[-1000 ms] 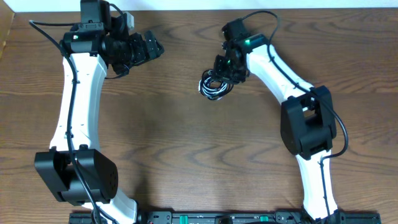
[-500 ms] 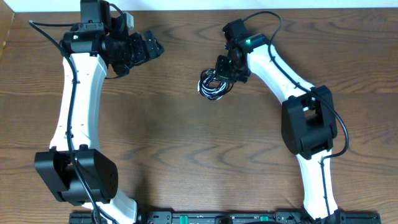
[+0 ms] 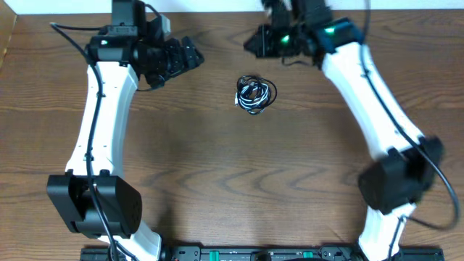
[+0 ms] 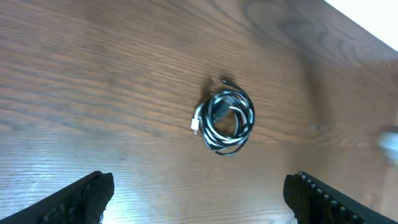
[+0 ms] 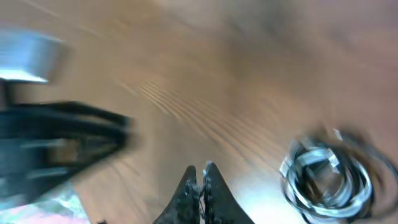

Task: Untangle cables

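Observation:
The cables [image 3: 255, 95] lie on the wooden table as one small coiled bundle, black cords wound with a white one. In the left wrist view the cables [image 4: 225, 122] sit ahead of my left gripper [image 4: 199, 205], whose jaws stand wide open and empty. From overhead my left gripper [image 3: 190, 56] hangs left of the bundle and apart from it. My right gripper [image 3: 254, 42] is near the table's far edge, above the bundle, blurred. Its fingertips [image 5: 200, 180] are pressed together with nothing seen between them. The cables [image 5: 329, 177] show blurred at the lower right.
The table's far edge [image 3: 217, 12] meets a white surface just behind both grippers. The dark body of the left arm [image 5: 56, 137] shows at the left of the right wrist view. Both arm bases stand at the near edge.
My right gripper has shut and pulled away from the bundle toward the far edge, leaving the cables on the table. The left arm has shifted slightly right.

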Robot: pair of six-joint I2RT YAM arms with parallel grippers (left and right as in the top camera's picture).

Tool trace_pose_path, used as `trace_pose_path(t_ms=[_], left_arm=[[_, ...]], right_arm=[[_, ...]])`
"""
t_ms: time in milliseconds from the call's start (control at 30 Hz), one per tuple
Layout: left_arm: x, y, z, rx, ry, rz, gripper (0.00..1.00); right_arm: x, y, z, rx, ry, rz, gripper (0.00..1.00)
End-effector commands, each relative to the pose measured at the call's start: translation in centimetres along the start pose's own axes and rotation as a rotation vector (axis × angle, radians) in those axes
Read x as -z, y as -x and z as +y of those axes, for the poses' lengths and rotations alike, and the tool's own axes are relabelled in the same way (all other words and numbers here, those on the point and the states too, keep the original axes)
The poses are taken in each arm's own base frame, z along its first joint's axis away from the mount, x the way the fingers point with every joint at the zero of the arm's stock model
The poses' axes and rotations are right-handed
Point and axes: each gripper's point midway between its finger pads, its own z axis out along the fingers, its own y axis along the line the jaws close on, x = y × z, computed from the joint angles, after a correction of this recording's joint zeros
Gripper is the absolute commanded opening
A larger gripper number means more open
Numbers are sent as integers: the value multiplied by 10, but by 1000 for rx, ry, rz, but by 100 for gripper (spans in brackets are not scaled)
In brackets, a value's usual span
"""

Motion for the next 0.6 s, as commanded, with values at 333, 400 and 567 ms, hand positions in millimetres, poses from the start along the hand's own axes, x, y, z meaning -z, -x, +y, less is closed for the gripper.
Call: trace_pose_path(t_ms=[333,400,567], left_arm=[[-6,-4,0,-3,11,7,92],[-6,-3,0,-4,10,4,92],[-6,-3,0,-4,10,6,93]], right_arm=[[2,-29,-73,-119,-427,21,50],[-20,-47,-85,-148,-438,82,53],[-69,-87,-109,-196,-422,223,52]])
